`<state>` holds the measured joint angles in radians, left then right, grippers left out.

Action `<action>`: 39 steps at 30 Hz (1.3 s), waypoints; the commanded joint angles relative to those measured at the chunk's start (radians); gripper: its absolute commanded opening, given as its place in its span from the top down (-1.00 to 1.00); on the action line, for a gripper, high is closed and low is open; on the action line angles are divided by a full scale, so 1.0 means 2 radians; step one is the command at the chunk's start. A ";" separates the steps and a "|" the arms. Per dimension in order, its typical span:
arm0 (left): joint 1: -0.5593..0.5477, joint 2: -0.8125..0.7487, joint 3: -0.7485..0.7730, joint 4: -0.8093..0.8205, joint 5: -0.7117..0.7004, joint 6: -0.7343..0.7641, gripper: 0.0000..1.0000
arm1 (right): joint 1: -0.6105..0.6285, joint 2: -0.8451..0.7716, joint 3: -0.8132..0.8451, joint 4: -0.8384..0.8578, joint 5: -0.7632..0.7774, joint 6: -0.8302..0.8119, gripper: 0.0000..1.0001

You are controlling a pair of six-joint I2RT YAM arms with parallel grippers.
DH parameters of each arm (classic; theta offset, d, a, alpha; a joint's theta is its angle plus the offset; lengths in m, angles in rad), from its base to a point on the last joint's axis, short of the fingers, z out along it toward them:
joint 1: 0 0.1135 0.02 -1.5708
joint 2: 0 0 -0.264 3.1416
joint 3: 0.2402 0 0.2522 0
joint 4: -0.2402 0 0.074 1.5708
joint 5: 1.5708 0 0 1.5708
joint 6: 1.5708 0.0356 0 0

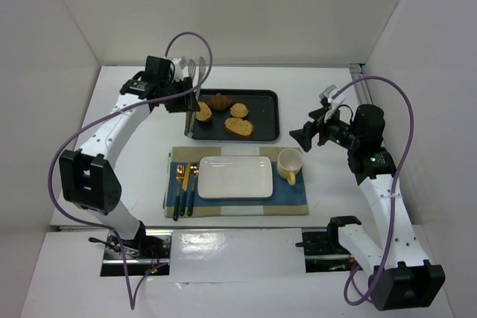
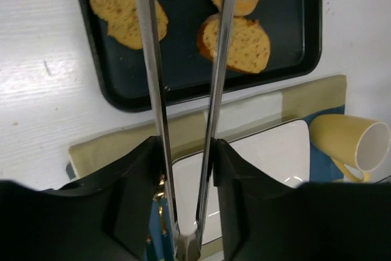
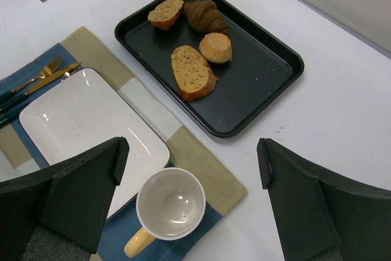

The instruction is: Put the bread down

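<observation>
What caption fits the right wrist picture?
A croissant, a round bun and two bread slices on a black tray, near a plate and cup.

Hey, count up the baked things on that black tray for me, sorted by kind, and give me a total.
Croissant: 1
Toasted bread slices: 2
Round bun: 1
Total on the tray: 4
</observation>
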<state>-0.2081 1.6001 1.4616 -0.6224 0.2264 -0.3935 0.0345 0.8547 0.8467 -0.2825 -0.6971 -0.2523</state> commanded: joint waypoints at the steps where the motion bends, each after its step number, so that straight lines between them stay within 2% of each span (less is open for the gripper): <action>1: -0.008 0.033 0.051 -0.023 0.022 0.007 -0.10 | -0.002 -0.002 0.010 -0.001 -0.010 -0.003 -1.00; 7: -0.017 0.086 0.121 -0.047 0.033 0.042 -0.25 | -0.002 -0.002 0.010 -0.005 -0.015 -0.008 -1.00; 16: -0.017 0.134 0.171 -0.061 -0.008 0.071 -0.27 | -0.002 -0.002 0.010 -0.010 -0.024 -0.013 -1.00; 22: -0.022 0.150 0.171 -0.055 -0.050 0.110 -0.27 | -0.002 -0.002 0.015 -0.010 -0.024 -0.013 -1.00; 29: -0.022 0.141 0.134 -0.026 -0.056 0.154 -0.27 | -0.002 0.007 0.015 -0.010 -0.029 -0.013 -1.00; 39: -0.006 0.141 0.124 -0.016 0.001 0.184 -0.27 | -0.002 0.011 0.015 -0.010 -0.029 -0.017 -1.00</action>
<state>-0.2356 1.9026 1.7107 -0.6884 0.1638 -0.0738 0.0345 0.8753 0.8467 -0.3027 -0.7391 -0.2680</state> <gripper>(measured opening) 0.637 0.999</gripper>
